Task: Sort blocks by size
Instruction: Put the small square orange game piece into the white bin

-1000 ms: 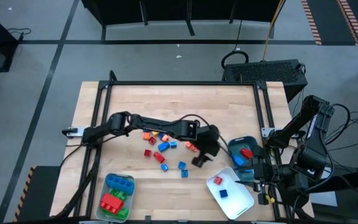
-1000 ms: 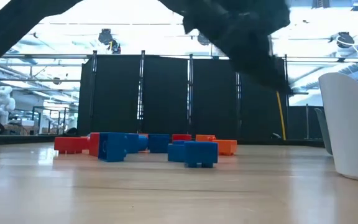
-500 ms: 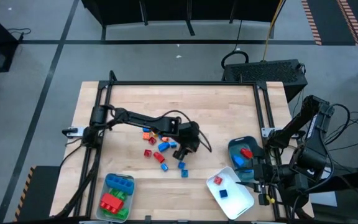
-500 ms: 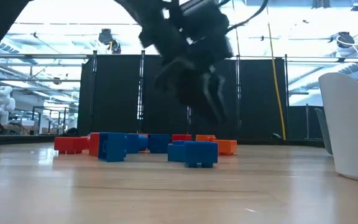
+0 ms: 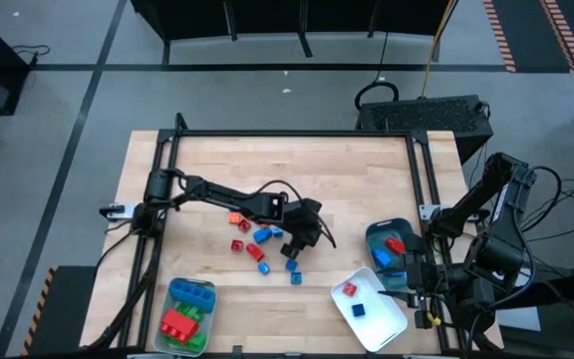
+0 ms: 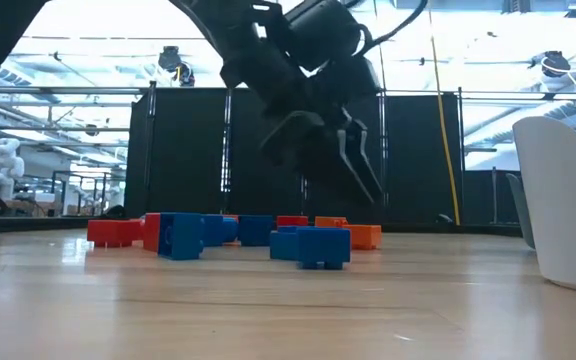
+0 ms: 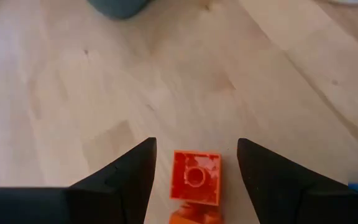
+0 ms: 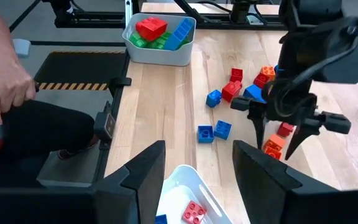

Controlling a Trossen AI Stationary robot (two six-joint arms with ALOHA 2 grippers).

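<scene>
The left gripper (image 5: 304, 235) hangs over the middle of the table, fingers apart and nothing between them yet; its wrist view shows a small orange brick (image 7: 195, 177) on the wood right below the gap. Going left to right: the grey tray (image 5: 172, 296) at the near left edge holds the big green, red and blue bricks, the loose blocks (image 5: 261, 236) lie scattered mid-table, then come the teal tray (image 5: 371, 236) and the white tray (image 5: 385, 321), each with a few small pieces. That orange brick looks light, rigid and slick — a squeeze on two flat opposite sides should hold it. The right gripper (image 8: 196, 167) waits by the white tray, fingers apart. Hard to make out: the orange brick runs off the wrist frame — one piece or two stacked, I cannot tell.
</scene>
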